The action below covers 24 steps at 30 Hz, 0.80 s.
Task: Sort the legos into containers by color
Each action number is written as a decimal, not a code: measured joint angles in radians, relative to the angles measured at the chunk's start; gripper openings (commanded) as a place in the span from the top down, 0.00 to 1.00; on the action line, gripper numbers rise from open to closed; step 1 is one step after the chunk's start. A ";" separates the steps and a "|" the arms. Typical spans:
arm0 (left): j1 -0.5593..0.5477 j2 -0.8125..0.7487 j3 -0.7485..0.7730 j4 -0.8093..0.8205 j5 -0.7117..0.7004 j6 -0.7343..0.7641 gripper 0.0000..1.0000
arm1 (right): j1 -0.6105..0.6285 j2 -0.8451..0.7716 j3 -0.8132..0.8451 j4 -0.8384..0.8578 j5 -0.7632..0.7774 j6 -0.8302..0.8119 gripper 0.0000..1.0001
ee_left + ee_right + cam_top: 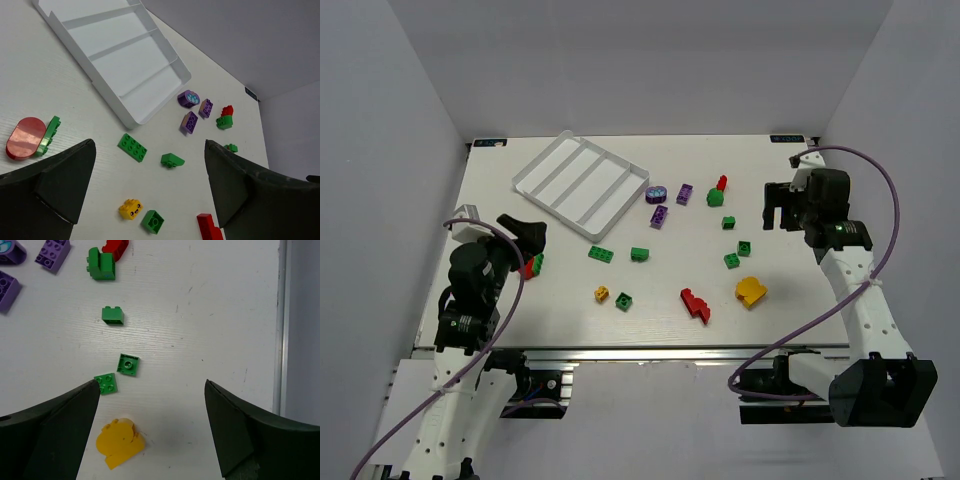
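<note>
Left tool (150, 150) and right tool (152, 385) gape empty over small studded green, red, purple, yellow legos (601, 254).

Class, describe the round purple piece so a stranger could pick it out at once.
Find the white tray at the far left of the table. Just off its right-hand corner lie three purple pieces; the round purple piece is the one nearest the tray. Its two neighbours are rectangular studded bricks; it alone is round, with a pale blue face.

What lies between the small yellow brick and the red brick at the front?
A green brick, right beside the yellow brick; then bare table to the red brick. Top view.
</note>
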 measured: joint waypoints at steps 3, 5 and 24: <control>0.000 0.000 0.000 -0.005 0.009 -0.002 0.02 | 0.000 -0.003 -0.003 0.001 -0.062 -0.023 0.10; 0.000 0.000 0.000 -0.011 0.015 -0.006 0.02 | -0.001 -0.018 -0.016 0.001 -0.144 -0.082 0.10; 0.000 -0.008 0.000 -0.075 0.038 -0.014 0.71 | 0.049 -0.039 -0.053 -0.222 -0.878 -0.641 0.60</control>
